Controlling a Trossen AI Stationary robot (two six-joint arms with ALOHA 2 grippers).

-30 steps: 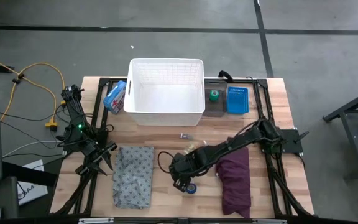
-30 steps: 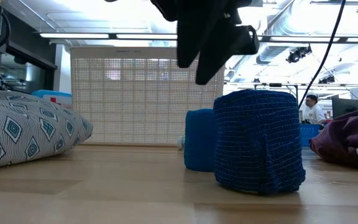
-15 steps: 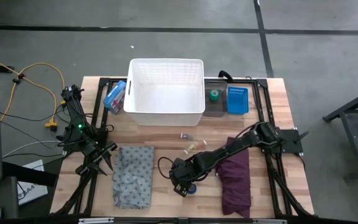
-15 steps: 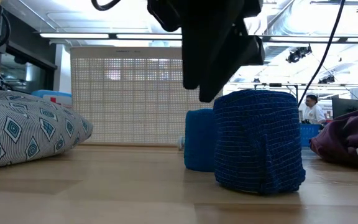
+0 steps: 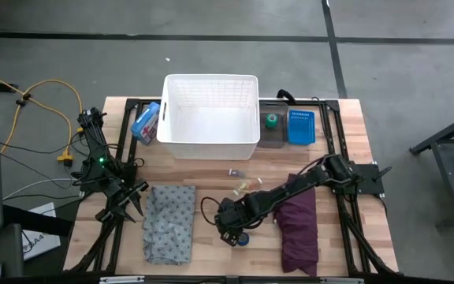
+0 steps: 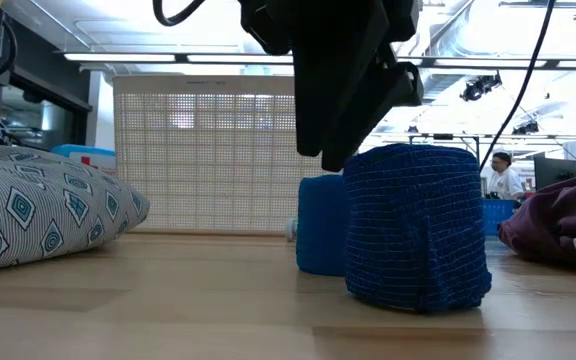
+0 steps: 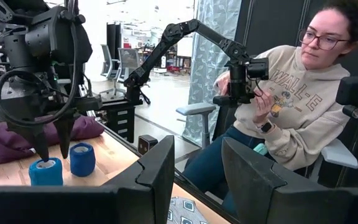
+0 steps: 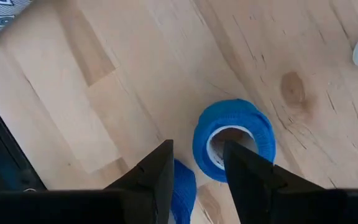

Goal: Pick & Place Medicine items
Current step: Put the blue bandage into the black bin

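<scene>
The blue bandage-tape rolls stood upright on the wooden tabletop, near its front edge at about 6 o'clock from the white basket. In the low view the darker, nearer roll partly covered the lighter roll behind it; whether they touched could not be told. The right hand hovered directly over them, pointing down. Its fingers were narrowly apart, with one roll standing upright just beyond the tips and the edge of the other showing between them, neither gripped.

A green bandage-tape roll lay in a dark tray at 3 o'clock from the basket, next to a blue tray. A thin yellowish tube and a tiny clear vial-like piece rested on bare wood at 12 o'clock from the right hand. The purple cloth lay at 3 o'clock from that hand, the grey patterned cloth at 9 o'clock.

The left hand waited at the tabletop's left edge, its fingers set apart and empty. A seated person showed beyond it.
</scene>
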